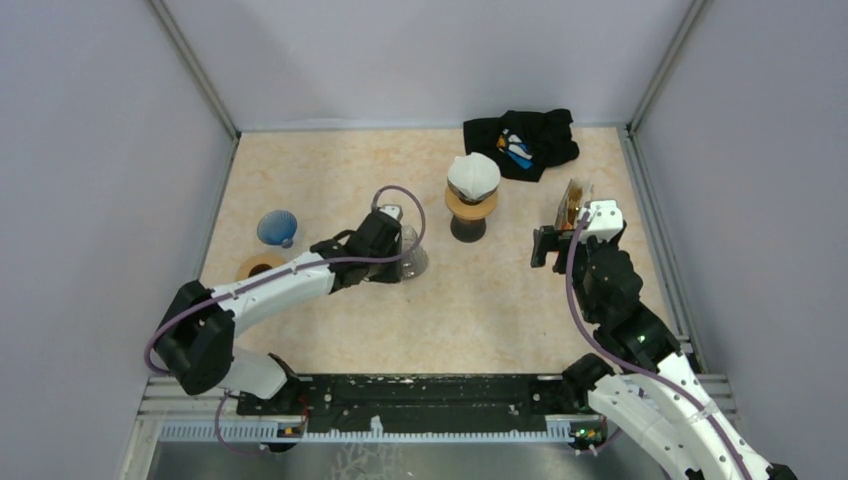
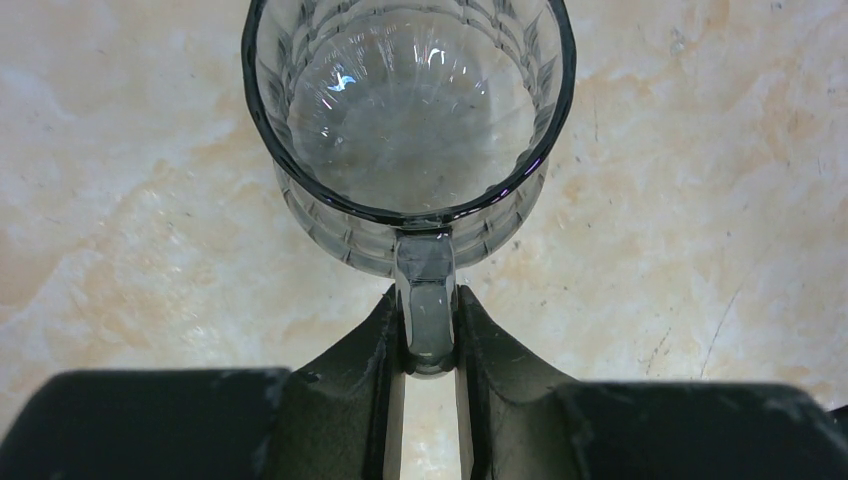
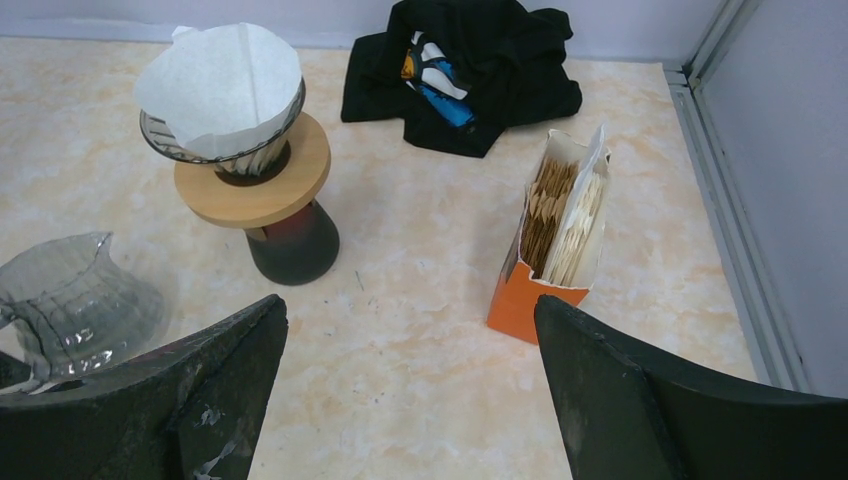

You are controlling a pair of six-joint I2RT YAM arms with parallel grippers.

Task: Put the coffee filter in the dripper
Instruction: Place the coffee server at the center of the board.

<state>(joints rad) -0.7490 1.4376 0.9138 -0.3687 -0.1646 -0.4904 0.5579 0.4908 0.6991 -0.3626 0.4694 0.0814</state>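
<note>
Clamping a glass jug (image 2: 410, 130) by its handle (image 2: 427, 290): left gripper (image 2: 428, 335), grip clear only in the left wrist view. Right gripper (image 3: 410, 310): jaws wide apart, empty. Filter (image 3: 220, 85): seated in dripper (image 3: 255, 155), upper left of the right wrist view. Box (image 3: 520, 295), cloth (image 3: 480, 60): print unreadable. Top view alone, at left: blue cone (image 1: 277, 227), wooden ring (image 1: 260, 266).

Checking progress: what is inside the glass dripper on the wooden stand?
A white paper coffee filter sits in the clear glass dripper; the filter hides the dripper's bottom.
</note>
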